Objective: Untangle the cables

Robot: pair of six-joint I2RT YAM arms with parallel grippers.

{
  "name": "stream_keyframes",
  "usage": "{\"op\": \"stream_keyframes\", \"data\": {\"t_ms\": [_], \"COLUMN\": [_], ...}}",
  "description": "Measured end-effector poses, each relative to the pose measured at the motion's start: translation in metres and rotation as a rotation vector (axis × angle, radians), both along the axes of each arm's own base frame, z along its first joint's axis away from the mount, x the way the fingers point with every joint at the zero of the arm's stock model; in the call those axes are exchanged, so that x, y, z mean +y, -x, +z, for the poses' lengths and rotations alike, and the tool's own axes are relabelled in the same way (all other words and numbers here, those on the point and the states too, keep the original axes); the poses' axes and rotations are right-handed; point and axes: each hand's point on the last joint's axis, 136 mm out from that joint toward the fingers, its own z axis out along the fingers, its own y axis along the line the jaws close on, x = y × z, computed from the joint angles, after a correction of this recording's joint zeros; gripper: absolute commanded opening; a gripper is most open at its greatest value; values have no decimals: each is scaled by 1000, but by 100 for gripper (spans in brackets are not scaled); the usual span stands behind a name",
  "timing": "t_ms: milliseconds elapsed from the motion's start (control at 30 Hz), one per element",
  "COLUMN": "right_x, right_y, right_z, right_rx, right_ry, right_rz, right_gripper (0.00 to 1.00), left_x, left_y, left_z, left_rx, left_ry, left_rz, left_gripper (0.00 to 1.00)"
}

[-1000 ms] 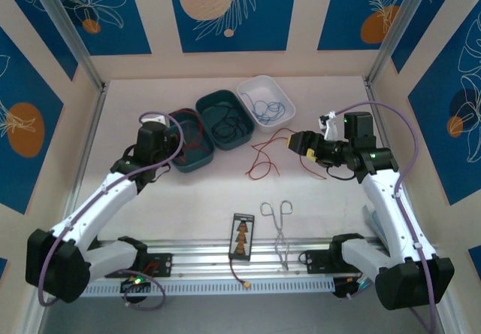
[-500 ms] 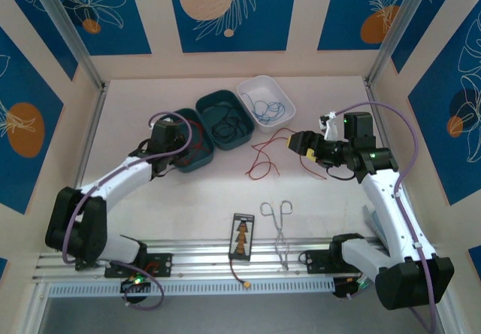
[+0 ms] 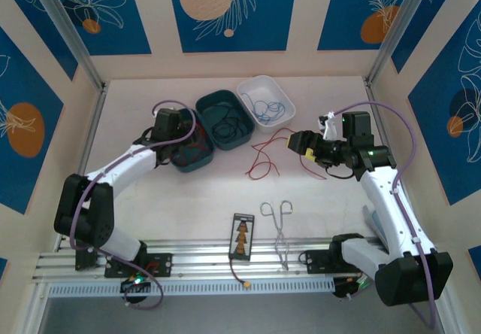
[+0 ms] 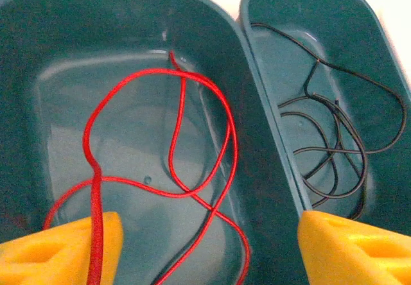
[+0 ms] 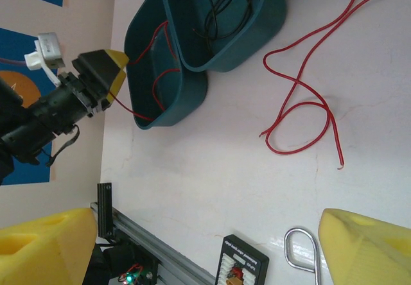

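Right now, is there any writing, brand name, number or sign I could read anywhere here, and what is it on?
No readable text anywhere.
Black card: orange marks, too small to read.
Wall panels: drawn leaves and circles, no letters.

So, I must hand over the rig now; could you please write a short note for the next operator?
Left pincer: open above the left teal tray; the red cable inside runs past one finger, ungripped.
Right pincer: open, empty, over the table by the loose red cable.
The black cable is in the middle teal tray, the blue cable in the white tray.
Done: three cables lie apart, one per tray.
To do: the loose red cable, looped on the table, probably goes next.
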Motion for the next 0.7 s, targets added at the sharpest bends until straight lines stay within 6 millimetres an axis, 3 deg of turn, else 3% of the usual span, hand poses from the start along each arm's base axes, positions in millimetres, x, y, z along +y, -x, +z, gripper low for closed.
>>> {"op": "stream_keyframes", "data": {"t_ms": [300,467,500,700], "right_x": [0,2,2,2], "right_y": [0,0,0,-1], "right_z": [-1,-1,-1,0], "right_rx": [2,2,1,-5], "right_ry": [2,1,1,0], "right_rz": [0,6,6,6], "right_gripper": [89,90,89,89], "left_x": [18,24,25,25], "left_y": [2,7,8,10], "left_z": [5,2,1,-3], "left_rx": [16,42,46,61], "left_ry": [-120,-169,-175,-194], "left_rz": [26,23,21,5], "left_gripper": [80,73,70,27]}}
